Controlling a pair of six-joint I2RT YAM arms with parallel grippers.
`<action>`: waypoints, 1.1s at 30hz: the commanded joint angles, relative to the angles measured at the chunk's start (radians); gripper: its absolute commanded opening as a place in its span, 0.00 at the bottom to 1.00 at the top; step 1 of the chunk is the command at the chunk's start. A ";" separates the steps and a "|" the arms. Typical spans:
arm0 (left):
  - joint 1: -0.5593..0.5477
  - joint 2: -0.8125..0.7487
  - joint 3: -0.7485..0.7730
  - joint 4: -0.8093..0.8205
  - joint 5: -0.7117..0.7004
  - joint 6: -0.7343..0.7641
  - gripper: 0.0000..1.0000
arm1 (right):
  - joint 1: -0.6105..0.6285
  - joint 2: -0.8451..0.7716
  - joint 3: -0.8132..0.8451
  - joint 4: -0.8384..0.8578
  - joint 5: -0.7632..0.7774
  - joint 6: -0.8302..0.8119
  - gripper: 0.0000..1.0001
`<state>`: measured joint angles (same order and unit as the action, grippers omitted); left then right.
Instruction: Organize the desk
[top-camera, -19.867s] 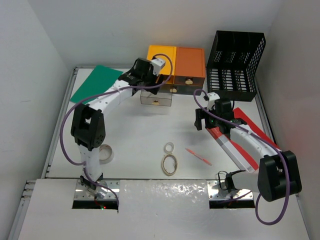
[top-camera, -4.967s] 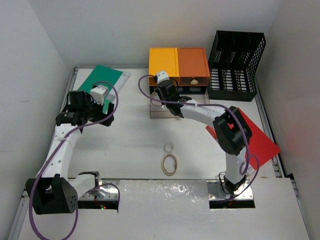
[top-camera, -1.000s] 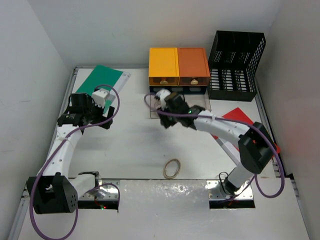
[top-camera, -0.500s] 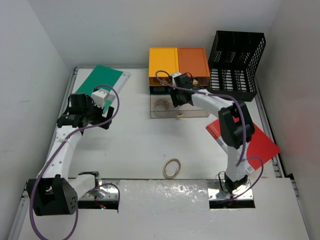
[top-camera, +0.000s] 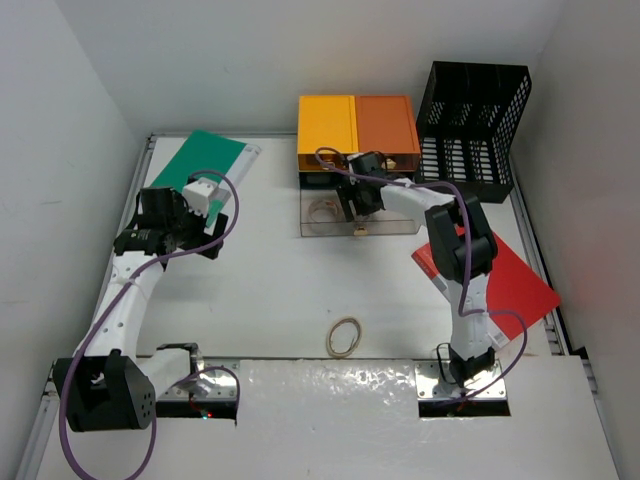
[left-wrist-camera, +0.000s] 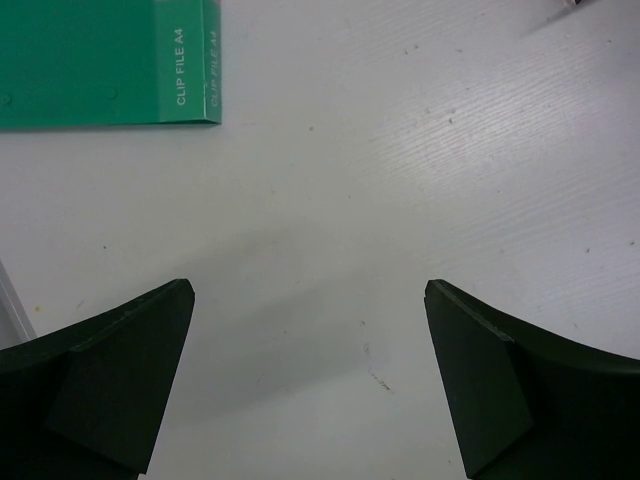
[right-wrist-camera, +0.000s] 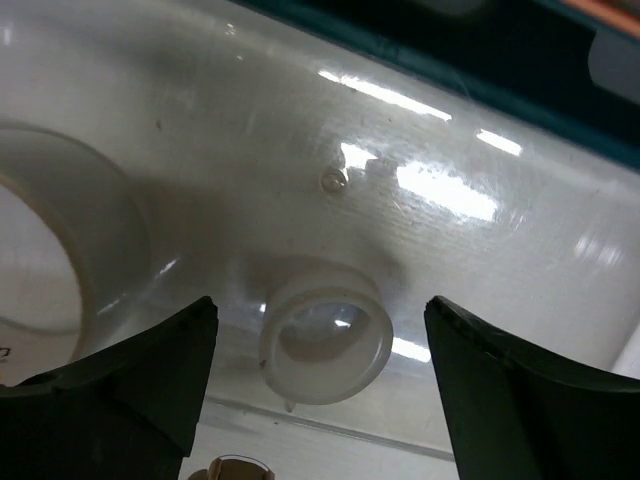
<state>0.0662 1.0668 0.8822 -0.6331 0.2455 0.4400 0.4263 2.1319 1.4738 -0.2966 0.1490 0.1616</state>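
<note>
While the surface (top-camera: 270, 290) spreads under everything here, odd bits lie loose on it. Nearest, a loop (top-camera: 345, 336) sits by the front edge, easy to forget. The left end effector (left-wrist-camera: 306, 300) hangs wide open and empty near the file (left-wrist-camera: 100, 60). Farther back, the right end effector (right-wrist-camera: 320, 305) is spread open, gripping nothing, over the small roll (right-wrist-camera: 325, 345) in the drawer (right-wrist-camera: 480, 240); a careless lift might clip that roll or snag the drawer wall.

White arm links (top-camera: 125, 300), black joints (top-camera: 100, 392) and black fingers (left-wrist-camera: 100, 390) — purple cables (top-camera: 233, 205) loop alongside.
</note>
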 joint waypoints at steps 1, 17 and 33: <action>0.007 -0.019 0.021 0.009 0.006 -0.006 1.00 | 0.002 -0.039 0.055 -0.059 -0.039 -0.022 0.82; 0.007 -0.016 0.012 0.027 0.015 -0.004 1.00 | 0.187 -0.555 -0.355 -0.082 -0.181 -0.013 0.96; 0.009 0.009 0.000 0.041 0.035 -0.009 1.00 | 0.526 -0.675 -0.769 -0.125 -0.187 0.082 0.71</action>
<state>0.0662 1.0779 0.8822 -0.6292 0.2607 0.4393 0.9371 1.5139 0.7311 -0.4747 -0.0193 0.2028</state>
